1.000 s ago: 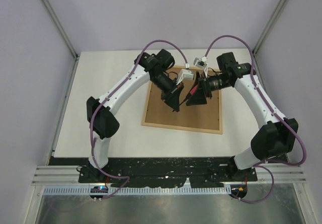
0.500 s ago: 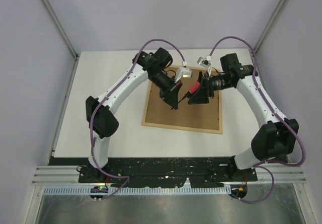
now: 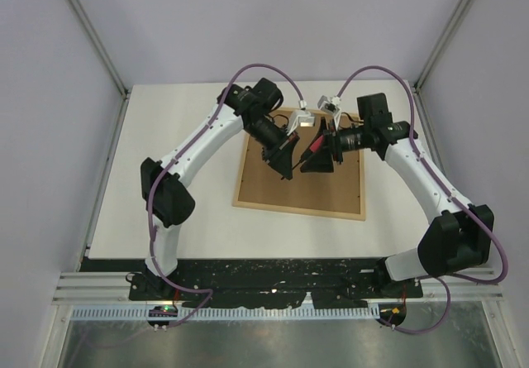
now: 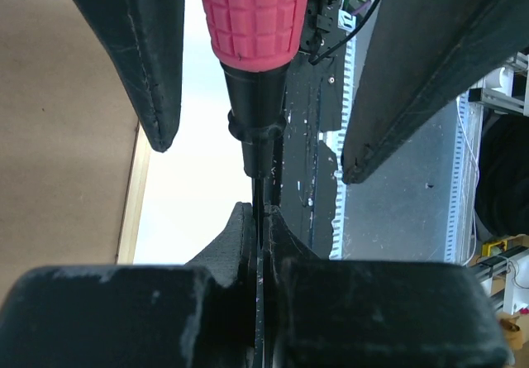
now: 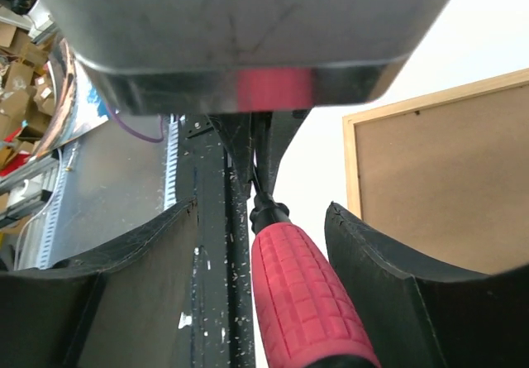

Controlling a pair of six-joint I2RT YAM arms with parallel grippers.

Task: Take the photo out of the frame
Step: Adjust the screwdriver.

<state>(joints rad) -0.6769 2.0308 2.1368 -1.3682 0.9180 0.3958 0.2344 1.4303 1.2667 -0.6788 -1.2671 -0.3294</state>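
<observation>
White tabletop (image 3: 165, 136) inside a cell of pale grey walls (image 3: 50, 95), viewed from above. At centre, the frame (image 3: 331, 198), lying face down, with the brown fibreboard back uppermost and a light-wood edge all round. The photo not visible in any view; judged to be beneath the backing, hence not yet out.

Above the middle of the frame, left gripper (image 3: 285, 163) pressed fully together on the thin metal shaft of a red-handled tool (image 3: 316, 145), handle pointing toward the right arm. Right gripper (image 5: 263, 211) spread, one finger on each side of the red handle. Gap visible on both sides in the wrist views; no contact discernible.

Compared with the view a second before: right arm shifted only slightly, fingers still astride the handle. Left arm nearly unmoved; frame in the same place.

Reading for the task: a hand-over of the tool in preparation, probably for prying at whatever holds the back panel. Presumably needed next: closure on the handle, then release by the left. Risk: a dropped tool if release precedes a firm hold.
</observation>
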